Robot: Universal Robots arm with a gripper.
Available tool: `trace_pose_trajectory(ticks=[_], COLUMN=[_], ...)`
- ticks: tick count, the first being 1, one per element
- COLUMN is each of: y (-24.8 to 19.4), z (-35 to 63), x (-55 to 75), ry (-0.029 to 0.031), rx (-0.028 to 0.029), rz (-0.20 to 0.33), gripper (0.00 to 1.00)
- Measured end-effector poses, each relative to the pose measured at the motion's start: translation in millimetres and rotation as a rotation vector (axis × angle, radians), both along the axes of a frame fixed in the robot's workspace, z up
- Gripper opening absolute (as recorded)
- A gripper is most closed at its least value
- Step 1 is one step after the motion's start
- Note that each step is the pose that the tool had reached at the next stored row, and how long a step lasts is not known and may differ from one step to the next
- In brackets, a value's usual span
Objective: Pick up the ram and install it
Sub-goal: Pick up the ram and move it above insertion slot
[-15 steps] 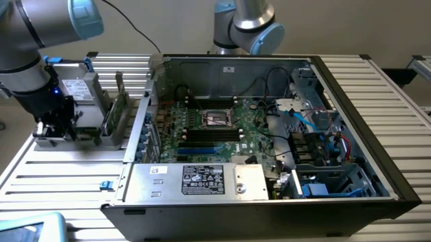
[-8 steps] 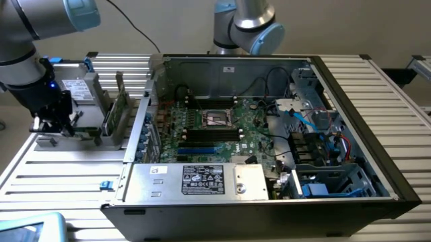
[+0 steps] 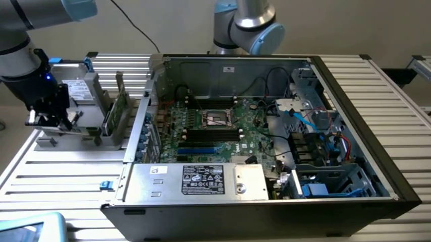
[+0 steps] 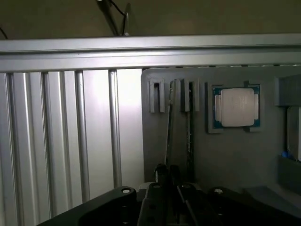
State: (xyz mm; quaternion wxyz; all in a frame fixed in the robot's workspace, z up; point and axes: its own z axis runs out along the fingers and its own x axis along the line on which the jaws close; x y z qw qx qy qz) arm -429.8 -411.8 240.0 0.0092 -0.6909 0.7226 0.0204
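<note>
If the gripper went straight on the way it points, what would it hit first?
Probably the grey tray right ahead of the gripper; the gap is unclear.

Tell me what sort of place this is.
Probably a robotics lab bench for PC assembly: an open computer case on an aluminium-slat table, a grey fixture holding the ram and a processor.

Soft, even light from overhead fills the exterior view: the slatted metal surface (image 3: 54, 166) shines pale, the inside of the open computer case (image 3: 269, 222) lies in deeper shade, and the silver box (image 3: 145, 184) at its front glints faintly. The wrist view is dim and grey. A bright band of glare runs along the slats, the square chip (image 4: 237, 107) catches light, and the grey tray (image 4: 225, 155) sits in flat shadow.
</note>
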Motion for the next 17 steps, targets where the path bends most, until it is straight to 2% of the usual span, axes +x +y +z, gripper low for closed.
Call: trace_pose_trajectory(ticks=[6,13,17], y=[1.0,1.1,1.9], z=[26.8,48.7,66.7], x=[-0.1,-0.1,-0.2], ry=[0.0002,-0.0016,-0.0016], rx=[-0.0001,0.0,-0.0001], rz=[0.014,0.059,0.068], gripper=[0.15,0.15,0.15])
